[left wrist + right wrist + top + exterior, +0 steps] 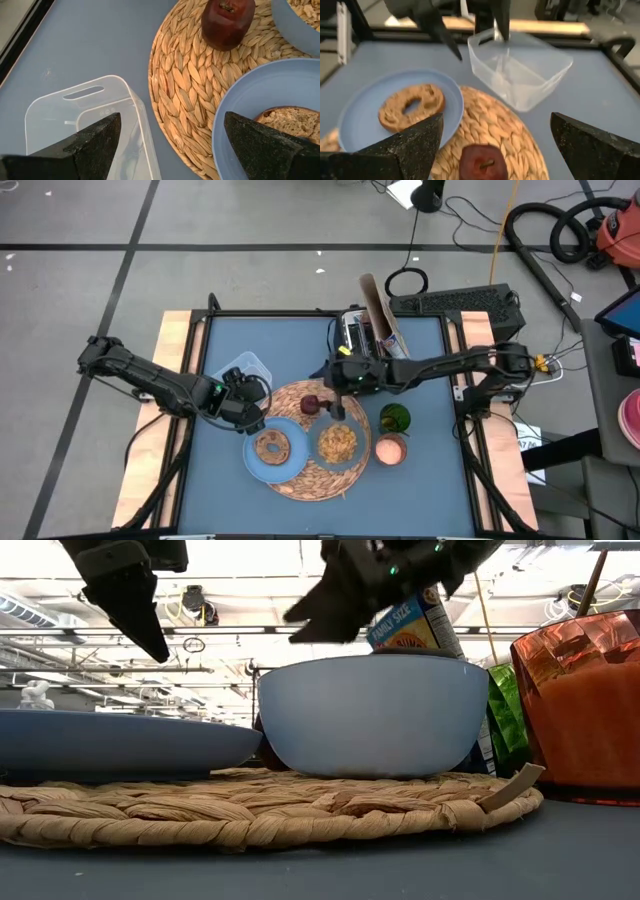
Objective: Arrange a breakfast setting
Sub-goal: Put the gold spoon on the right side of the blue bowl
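A round woven straw mat (pixel 312 470) lies mid-table. On it rest a light-blue plate (pixel 258 468) bearing a brown ring-shaped bagel (pixel 270 446), a pale blue bowl (pixel 375 715) of tan cereal (pixel 338 442), and a small dark-red fruit (pixel 311 404). An orange-pink cup (pixel 391 449) stands on the table at the mat's right. My left gripper (pixel 250 416) hangs open and empty above the mat's left edge, between the plate (pixel 270 100) and the tub. My right gripper (pixel 495 150) hangs open above the fruit (pixel 481 162), clear of it.
A clear square plastic tub (pixel 245 370) stands left of the mat, close to my left gripper. A black-and-silver toaster (pixel 356 335) and a cereal box (pixel 384 320) stand at the far edge. A green object (pixel 395 418) sits behind the cup.
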